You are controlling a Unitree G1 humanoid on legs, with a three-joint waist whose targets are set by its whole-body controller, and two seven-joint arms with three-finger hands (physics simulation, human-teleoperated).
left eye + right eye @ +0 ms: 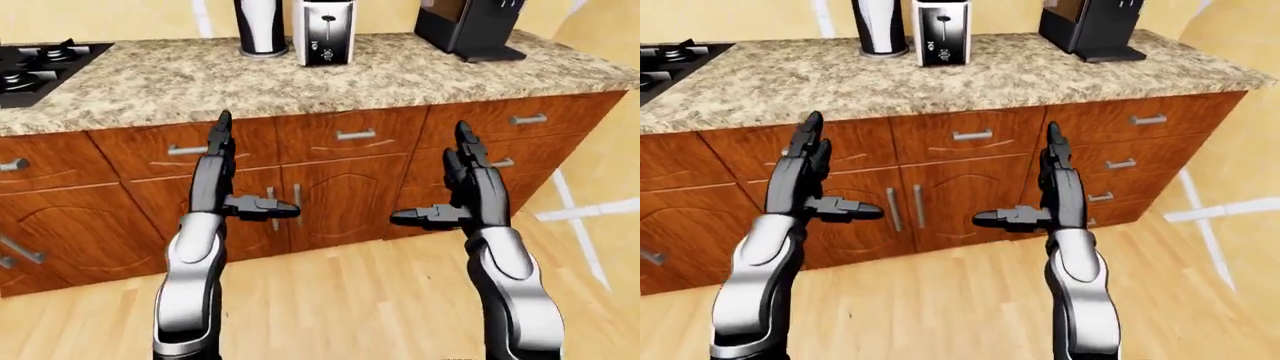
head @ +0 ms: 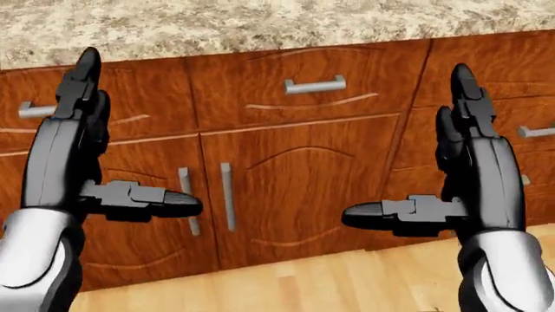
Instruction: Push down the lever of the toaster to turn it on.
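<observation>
The silver toaster (image 1: 325, 33) stands upright at the far edge of the granite counter (image 1: 400, 75), top middle of the left-eye view, with a dark lever slot (image 1: 327, 28) on its facing end. It also shows in the right-eye view (image 1: 940, 31). My left hand (image 1: 243, 174) and right hand (image 1: 440, 176) are both raised in front of the cabinets, below the counter edge and well short of the toaster. Both are open and empty, fingers pointing up and thumbs pointing inward. The head view shows the hands, the cabinets, the counter edge and the floor.
A black-and-white canister (image 1: 261, 26) stands just left of the toaster. A black coffee machine (image 1: 468, 26) is at the counter's right, a black stove (image 1: 38, 64) at its left. Wooden drawers and doors (image 1: 345, 195) lie below, with wood floor (image 1: 340, 300) underneath.
</observation>
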